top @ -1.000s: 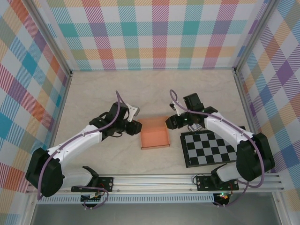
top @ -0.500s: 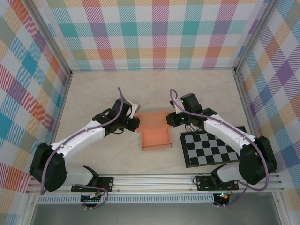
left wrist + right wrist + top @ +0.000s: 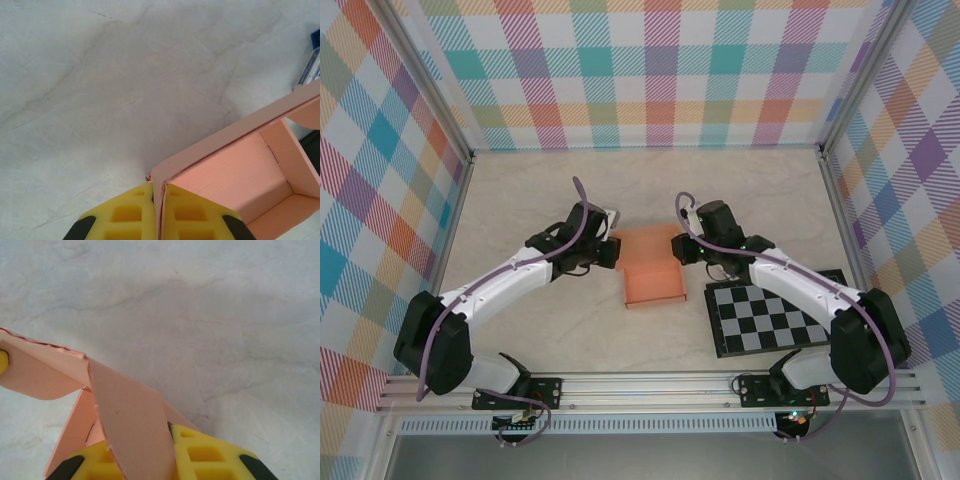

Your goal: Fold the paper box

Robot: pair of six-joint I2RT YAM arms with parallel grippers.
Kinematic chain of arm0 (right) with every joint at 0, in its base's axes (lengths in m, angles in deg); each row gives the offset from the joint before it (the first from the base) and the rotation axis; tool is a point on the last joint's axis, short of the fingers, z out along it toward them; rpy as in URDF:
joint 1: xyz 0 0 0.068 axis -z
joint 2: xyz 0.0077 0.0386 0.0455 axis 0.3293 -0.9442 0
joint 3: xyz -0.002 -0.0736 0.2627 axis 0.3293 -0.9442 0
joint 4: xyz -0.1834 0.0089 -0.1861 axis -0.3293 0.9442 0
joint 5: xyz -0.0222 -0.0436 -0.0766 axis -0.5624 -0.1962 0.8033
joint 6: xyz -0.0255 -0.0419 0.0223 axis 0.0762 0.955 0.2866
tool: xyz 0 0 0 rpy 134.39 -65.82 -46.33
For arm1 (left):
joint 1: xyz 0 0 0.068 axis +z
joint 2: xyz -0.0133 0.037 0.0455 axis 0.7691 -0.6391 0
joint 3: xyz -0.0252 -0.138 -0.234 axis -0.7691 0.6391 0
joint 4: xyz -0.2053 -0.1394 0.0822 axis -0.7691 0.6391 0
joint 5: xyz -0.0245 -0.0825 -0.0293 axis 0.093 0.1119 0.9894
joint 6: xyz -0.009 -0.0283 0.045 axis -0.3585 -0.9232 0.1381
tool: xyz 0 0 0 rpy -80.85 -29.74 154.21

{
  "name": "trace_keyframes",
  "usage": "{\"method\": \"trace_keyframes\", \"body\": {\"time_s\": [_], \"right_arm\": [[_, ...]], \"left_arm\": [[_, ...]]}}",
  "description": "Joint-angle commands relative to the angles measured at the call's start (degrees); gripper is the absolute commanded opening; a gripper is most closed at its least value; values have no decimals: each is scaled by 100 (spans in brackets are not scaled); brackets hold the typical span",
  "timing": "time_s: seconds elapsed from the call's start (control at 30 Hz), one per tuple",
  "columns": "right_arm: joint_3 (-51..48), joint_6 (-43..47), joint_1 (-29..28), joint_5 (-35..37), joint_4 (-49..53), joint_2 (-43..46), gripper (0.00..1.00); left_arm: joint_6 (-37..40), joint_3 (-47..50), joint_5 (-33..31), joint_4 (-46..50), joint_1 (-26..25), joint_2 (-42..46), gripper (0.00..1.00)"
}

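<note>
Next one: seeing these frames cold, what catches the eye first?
The salmon-orange paper box, half-formed at the middle of the table, with the left gripper and right gripper pinching its far end from either side. In the wrist views, yellow fingers clamp its thin card. After that, the black-and-white checkered board to its right and the bright plaid walls.

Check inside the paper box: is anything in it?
The left wrist view shows the paper box interior as bare card floor and walls, nothing visible in it. The left gripper pinching its wall hides the near corner.
</note>
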State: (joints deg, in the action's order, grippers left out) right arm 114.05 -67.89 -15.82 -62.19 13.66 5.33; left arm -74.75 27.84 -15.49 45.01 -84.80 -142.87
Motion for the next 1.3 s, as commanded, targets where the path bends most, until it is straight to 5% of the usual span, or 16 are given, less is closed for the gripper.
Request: {"method": "trace_keyframes", "body": {"time_s": [0.0, 0.33, 0.63, 1.03, 1.27], "right_arm": [[-148, -348, -188, 304, -667, -100, 13], [-748, -601, -629, 1337, -1494, 21, 15], [-1307, -611, -1079, 2145, -2016, 305, 13], [-1902, 121, -1050, 2529, -4076, -324, 14], [-1344, 192, -973, 2769, -4182, -931, 13]], "left_arm": [[-523, -104, 55, -423, -89, -75, 3], [-1735, 261, -292, -1313, -139, 167, 4], [-2031, 898, -667, -1981, -342, 586, 7], [-1443, 1582, -672, -4349, -350, -28, 8], [-813, 1049, -585, -4512, -336, -592, 7]]}}
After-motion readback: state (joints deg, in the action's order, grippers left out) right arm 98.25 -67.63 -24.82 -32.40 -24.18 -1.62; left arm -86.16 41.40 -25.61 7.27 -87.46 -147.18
